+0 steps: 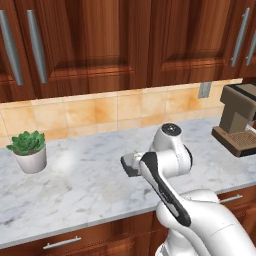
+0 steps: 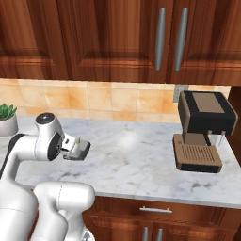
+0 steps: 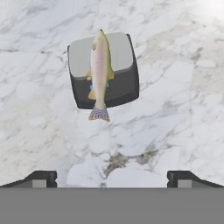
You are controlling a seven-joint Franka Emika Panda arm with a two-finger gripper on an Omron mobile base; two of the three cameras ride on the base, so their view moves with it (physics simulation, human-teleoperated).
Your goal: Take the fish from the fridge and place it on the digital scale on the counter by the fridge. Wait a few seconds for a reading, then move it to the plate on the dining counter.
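gripper [image 3: 112, 177] wide (empty) | fish [image 3: 100, 70] beyond jaws, on digital scale [image 3: 120, 89]

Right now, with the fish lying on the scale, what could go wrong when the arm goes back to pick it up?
The fish overhangs the digital scale at its tail, so a nudge might slide it off. It is slender; the open gripper could close off-centre and miss. Fingers coming down too low may push the scale across the marble counter.
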